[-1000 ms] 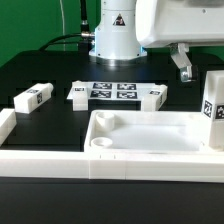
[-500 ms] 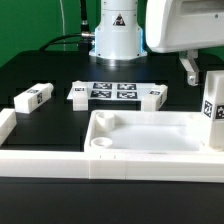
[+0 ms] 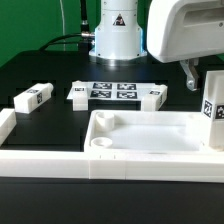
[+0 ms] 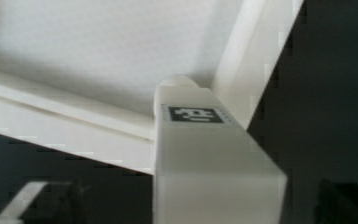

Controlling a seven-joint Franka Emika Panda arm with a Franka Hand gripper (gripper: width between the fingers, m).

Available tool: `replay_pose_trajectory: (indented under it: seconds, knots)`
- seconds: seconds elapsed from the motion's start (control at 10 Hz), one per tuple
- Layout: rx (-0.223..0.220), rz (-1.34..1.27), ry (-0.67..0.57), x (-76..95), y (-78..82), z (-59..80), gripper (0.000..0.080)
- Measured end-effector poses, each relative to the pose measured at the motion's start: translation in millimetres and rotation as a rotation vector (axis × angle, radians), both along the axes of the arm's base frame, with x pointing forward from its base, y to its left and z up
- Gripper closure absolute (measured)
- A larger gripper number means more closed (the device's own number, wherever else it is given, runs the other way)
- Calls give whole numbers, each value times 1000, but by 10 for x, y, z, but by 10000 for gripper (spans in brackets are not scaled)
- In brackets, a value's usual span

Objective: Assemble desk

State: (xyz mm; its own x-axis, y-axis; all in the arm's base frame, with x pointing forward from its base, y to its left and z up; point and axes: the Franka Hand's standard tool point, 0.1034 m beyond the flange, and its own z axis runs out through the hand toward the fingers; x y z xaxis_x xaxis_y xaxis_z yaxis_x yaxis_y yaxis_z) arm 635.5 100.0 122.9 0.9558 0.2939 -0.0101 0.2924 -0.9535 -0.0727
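Note:
The desk's white tabletop lies tray-side up near the front, its rim raised. One tagged leg stands upright at the tabletop's corner on the exterior view's right. My gripper hangs just above and beside that leg, open, with one dark finger showing. In the wrist view the same leg rises between my spread jaws, its tag facing the camera, and the tabletop lies behind it. Nothing is gripped. Three more legs lie flat further back: one at the left, another, and a third.
The marker board lies flat between two of the lying legs. A long white border rail runs along the front and turns up at the left end. The arm's white base stands at the back on the black table.
My gripper has moved toward the exterior view's right, coming over the upright leg. It has stayed open. The parts on the table have not moved.

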Motion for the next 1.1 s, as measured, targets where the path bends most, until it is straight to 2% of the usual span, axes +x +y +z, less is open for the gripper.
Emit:
replay_pose_trajectory:
  seconds: [0.2, 0.3, 0.5, 0.6, 0.7, 0.9, 1.1]
  knots:
    - [0, 0, 0, -11, 0, -22, 150]
    - [0, 0, -5, -5, 6, -25, 177]
    - [0, 0, -5, -5, 4, -25, 446]
    - [0, 0, -5, -3, -1, -25, 446]
    - [0, -7, -5, -3, 0, -25, 511]
    - [-1, -25, -4, -3, 0, -25, 511]
    - [-4, -161, 6, -3, 3, -25, 511]
